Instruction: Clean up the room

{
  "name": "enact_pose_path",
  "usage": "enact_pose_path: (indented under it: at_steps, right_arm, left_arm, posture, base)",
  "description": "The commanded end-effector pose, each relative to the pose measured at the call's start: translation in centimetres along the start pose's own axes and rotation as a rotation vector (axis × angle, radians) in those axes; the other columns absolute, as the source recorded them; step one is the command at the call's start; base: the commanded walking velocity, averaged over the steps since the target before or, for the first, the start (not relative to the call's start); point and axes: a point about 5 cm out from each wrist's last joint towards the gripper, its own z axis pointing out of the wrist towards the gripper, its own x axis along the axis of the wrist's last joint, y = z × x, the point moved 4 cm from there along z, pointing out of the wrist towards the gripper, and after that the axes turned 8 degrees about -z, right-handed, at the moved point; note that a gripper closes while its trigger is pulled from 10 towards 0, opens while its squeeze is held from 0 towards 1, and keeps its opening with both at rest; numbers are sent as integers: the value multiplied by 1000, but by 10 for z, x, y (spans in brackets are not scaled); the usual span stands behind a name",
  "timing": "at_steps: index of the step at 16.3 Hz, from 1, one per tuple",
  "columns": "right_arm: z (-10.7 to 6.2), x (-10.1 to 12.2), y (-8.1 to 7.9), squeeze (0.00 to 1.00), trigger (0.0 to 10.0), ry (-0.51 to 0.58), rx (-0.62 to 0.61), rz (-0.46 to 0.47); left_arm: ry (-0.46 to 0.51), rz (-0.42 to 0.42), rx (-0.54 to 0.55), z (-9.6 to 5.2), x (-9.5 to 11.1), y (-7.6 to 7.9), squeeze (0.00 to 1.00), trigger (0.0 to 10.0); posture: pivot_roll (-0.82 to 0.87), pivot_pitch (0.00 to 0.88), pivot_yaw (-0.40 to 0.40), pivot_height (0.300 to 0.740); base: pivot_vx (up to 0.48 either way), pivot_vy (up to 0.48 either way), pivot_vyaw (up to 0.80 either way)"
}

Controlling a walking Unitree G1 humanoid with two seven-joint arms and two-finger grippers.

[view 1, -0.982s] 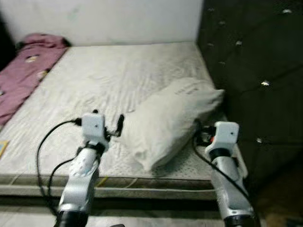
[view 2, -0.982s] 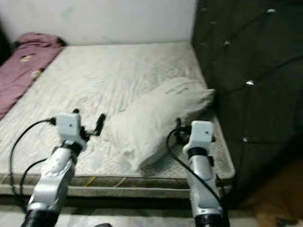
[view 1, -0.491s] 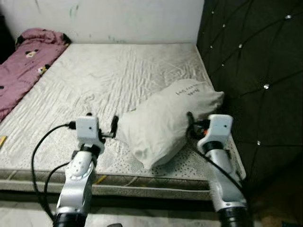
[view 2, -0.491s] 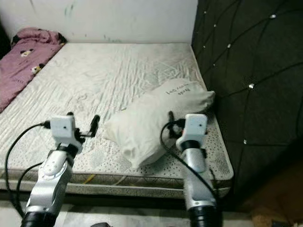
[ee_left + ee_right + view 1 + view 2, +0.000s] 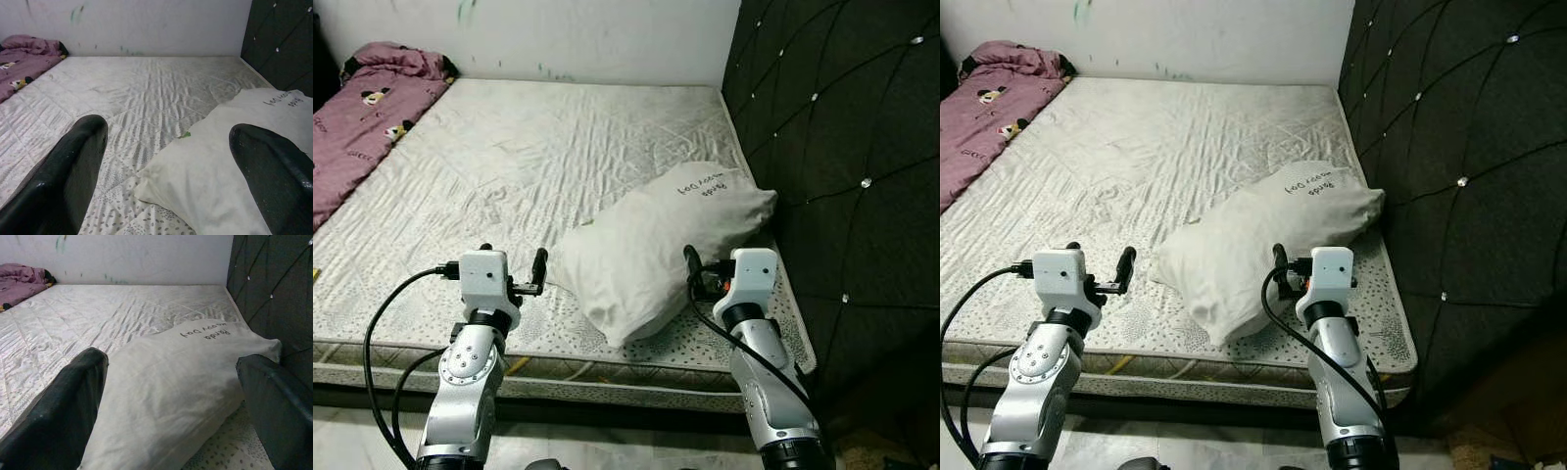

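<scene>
Both grippers, left (image 5: 514, 271) and right (image 5: 691, 269), hover fingers apart beside the crumpled white fabric pillow (image 5: 656, 250) (handwritten lettering on it) on the quilted grey mattress (image 5: 538, 147).

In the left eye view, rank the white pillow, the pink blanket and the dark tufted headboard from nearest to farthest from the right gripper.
1. White pillow: right beside the right gripper, on the near right part of the mattress.
2. Dark tufted headboard: along the bed's right side, just beyond the pillow.
3. Pink blanket: far left corner of the bed, clearly farthest.
</scene>
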Motion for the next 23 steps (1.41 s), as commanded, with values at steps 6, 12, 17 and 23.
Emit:
enact_pose_path:
  at_steps: [6,12,17,23]
  right_arm:
    - [6,9,-3,0,10000,21,27,-11]
    - [7,9,-5,0,10000,20,36,-12]
    - [8,8,-5,0,10000,18,39,-12]
    - [8,6,-5,0,10000,9,43,-14]
  left_arm:
    - [17,1,-12,5,8,3,0,10000]
    - [19,6,-12,6,9,3,0,10000]
    - [18,9,-18,7,9,4,0,10000]
    - [14,11,-20,7,8,6,0,10000]
  posture:
    - [40,28,0,740]
    - [37,30,4,687]
    - [38,28,2,633]
    - [37,19,1,633]
  base:
    - [0,0,0]
    - [0,0,0]
    - [0,0,0]
    - [0,0,0]
